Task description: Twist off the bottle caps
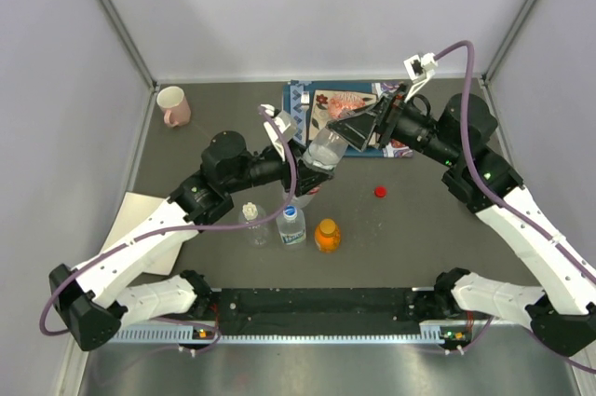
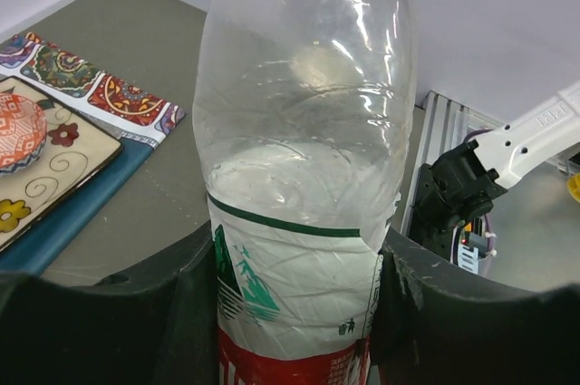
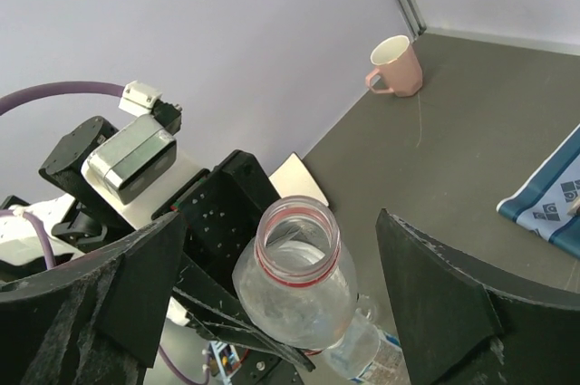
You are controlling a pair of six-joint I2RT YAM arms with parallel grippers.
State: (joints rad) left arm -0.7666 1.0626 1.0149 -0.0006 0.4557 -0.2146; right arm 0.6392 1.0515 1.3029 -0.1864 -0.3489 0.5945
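— While the left arm (image 1: 168,228) stretches out over the table (image 1: 419,228), what has the left gripper (image 2: 297,312) got?

— It is clamped on the red-label bottle (image 2: 299,177), low on the body at the label, one finger on each side. The bottle is held off the table.

— And the right gripper (image 3: 281,222)?

— Spread wide, coming in from the far right. Its wrist camera shows the bottle's open mouth between the fingers (image 3: 453,303), touching neither.

— The cap?

— Only the overhead view shows it: the red cap (image 1: 380,192) lies on the table, well apart from both grippers, near the three capped bottles (image 1: 291,225).
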